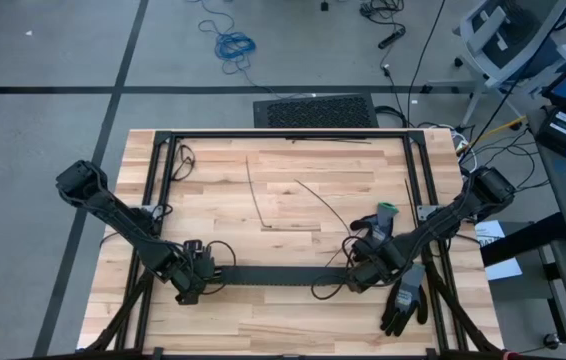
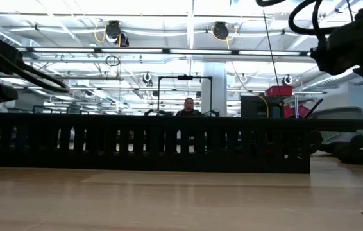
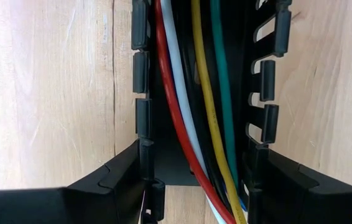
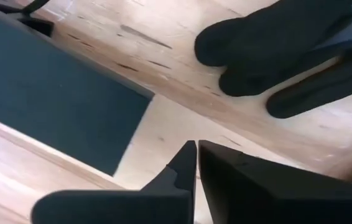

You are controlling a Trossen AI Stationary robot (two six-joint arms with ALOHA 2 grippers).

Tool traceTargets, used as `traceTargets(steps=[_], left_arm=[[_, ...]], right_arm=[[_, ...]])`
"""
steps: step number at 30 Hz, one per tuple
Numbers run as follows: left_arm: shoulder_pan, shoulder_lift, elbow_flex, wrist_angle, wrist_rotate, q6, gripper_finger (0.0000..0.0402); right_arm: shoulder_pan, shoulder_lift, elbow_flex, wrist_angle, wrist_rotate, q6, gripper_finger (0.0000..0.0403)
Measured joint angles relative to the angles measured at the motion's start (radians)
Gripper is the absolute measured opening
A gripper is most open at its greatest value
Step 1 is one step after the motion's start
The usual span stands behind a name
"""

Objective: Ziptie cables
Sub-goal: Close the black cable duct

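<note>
At 6 o'clock on the table [image 1: 263,190], the cables [image 3: 185,118] lie inside the black slotted strip [image 1: 283,274], seemingly corralled for tying. Left gripper [image 1: 195,280], jaws apart, straddles the strip's 9 o'clock end; right gripper [image 4: 196,171], pinched together on nothing, hangs above its 3 o'clock end, a glove [image 1: 404,297] nearby

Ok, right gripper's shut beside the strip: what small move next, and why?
Probably reopen the right gripper and re-aim: its fingers meet over bare table with nothing visible between them, so it likely holds nothing. The left gripper straddles the slotted strip, open.
</note>
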Motion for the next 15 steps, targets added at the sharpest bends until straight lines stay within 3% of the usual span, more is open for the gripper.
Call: traceTargets(steps=[15], left_arm=[[0.000,0.000,-0.001,-0.006,0.002,0.004,0.0236]], right_arm=[[-0.032,0.138,0.001,0.338,0.000,0.064,0.0000]])
